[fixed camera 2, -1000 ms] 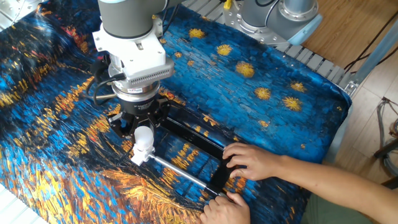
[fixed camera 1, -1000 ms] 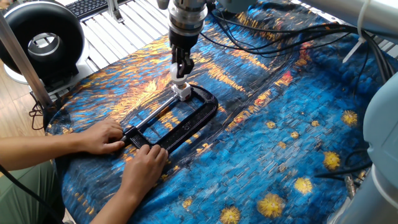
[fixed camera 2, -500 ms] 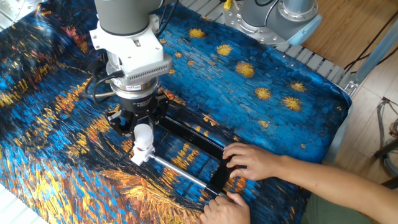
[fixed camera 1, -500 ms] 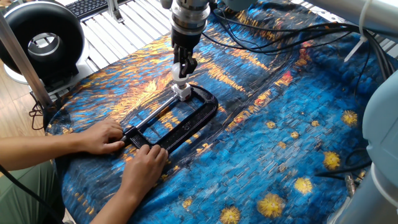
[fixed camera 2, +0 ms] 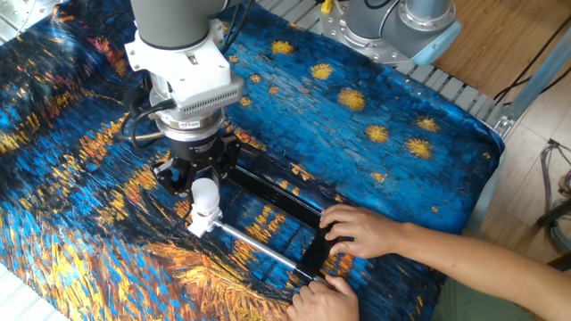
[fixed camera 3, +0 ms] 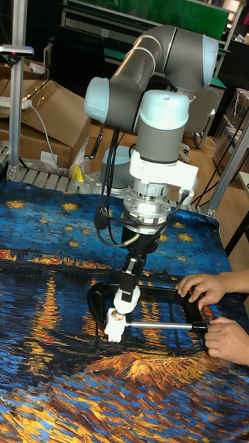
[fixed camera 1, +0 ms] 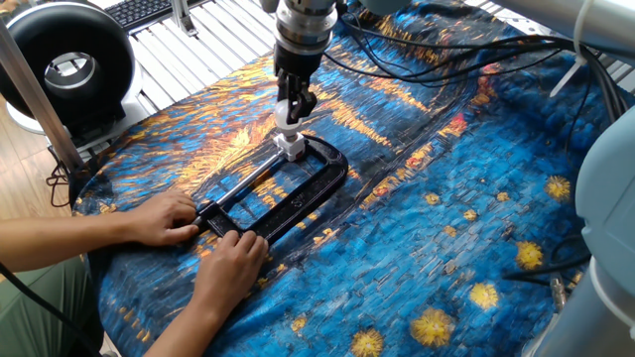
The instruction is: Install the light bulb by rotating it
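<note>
The light bulb (fixed camera 2: pixel 205 195) is small, white and frosted, and it stands upright on the white square socket block (fixed camera 2: pixel 199 224). My gripper (fixed camera 2: pixel 203 185) comes straight down over it and is shut on the light bulb (fixed camera 1: pixel 288 126). The socket block (fixed camera 1: pixel 291 147) sits at the far end of a black C-clamp (fixed camera 1: pixel 310 186) lying on the blue and orange painted cloth (fixed camera 1: pixel 476 198). In the tall fixed view the light bulb (fixed camera 3: pixel 124 299) shows just under the dark fingers (fixed camera 3: pixel 131 268), with the socket block (fixed camera 3: pixel 114 322) below.
A person's two hands (fixed camera 1: pixel 164 218) (fixed camera 1: pixel 234 262) press on the clamp's screw end near the table edge. A black round fan (fixed camera 1: pixel 67 61) and a keyboard (fixed camera 1: pixel 139 10) lie beyond the cloth. Cables (fixed camera 1: pixel 417 50) trail across the far side. My own base (fixed camera 2: pixel 401 27) stands behind.
The wrist above the gripper has turned and shifted slightly. The light bulb stays on the socket block, and the hands and clamp have not moved.
</note>
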`<state>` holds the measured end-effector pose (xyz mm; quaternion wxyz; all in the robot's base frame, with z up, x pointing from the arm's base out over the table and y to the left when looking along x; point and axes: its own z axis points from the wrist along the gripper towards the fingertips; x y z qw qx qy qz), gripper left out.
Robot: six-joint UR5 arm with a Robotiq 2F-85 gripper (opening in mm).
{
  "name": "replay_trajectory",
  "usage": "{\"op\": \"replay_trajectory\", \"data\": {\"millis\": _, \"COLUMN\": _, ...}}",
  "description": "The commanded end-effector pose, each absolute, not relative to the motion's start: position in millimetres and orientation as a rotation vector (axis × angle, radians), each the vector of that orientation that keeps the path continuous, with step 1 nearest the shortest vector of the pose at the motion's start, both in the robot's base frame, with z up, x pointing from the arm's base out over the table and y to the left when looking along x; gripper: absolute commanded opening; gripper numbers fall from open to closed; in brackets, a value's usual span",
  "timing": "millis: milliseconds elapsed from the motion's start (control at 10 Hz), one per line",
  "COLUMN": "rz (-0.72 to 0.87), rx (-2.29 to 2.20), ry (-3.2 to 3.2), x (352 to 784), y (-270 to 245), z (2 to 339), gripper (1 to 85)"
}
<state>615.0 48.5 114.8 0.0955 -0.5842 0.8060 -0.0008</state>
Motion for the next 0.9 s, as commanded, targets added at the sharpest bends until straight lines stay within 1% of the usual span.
{"op": "replay_trajectory", "data": {"millis": 0, "rz": 0.03, "rx": -1.759, "ry": 2.332, "x": 619.1, "y": 52.9, "z": 115.0, "gripper": 1.0}}
{"op": "replay_trajectory", "data": {"millis": 800, "rz": 0.022, "rx": -1.779, "ry": 2.32, "x": 618.7, "y": 42.6, "z": 115.2, "gripper": 1.0}}
